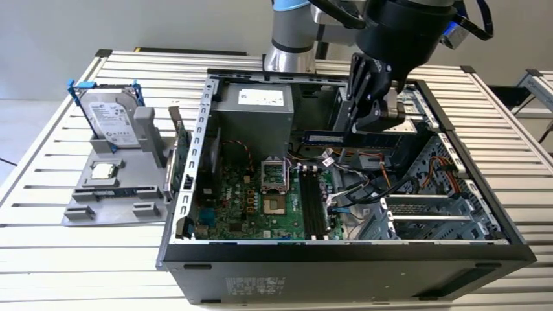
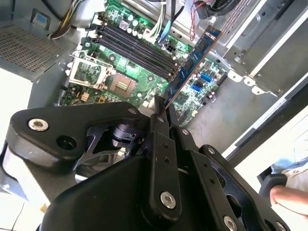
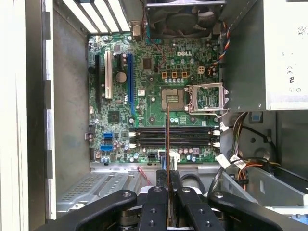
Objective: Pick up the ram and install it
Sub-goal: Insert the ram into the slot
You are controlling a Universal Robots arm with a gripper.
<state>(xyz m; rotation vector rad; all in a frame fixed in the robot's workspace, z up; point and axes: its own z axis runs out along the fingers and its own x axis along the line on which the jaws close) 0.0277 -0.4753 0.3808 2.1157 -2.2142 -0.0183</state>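
I have the tool (image 1: 381, 124) pinched shut on the ram (image 1: 350, 137) near its middle. The ram hangs level above the open case (image 1: 346, 272), toward the far side and the exterior view's right of the motherboard (image 1: 250, 207). It is in the air, apart from the slots (image 1: 313, 204), which lie lower and nearer.

In the first wrist view I see the ram (image 3: 167, 139) edge-on, a thin line running out from the tool (image 3: 167, 177). It crosses over the slots (image 3: 171, 136) roughly square to them, with the socket (image 3: 173, 100) just beyond. In the second wrist view the ram (image 2: 195, 57) juts from the tool (image 2: 162, 109) at a slant past the end of the slots (image 2: 137, 48).

A hard drive (image 1: 112, 123) stands on the surface (image 1: 78, 259) at the exterior view's left, well apart from the case.
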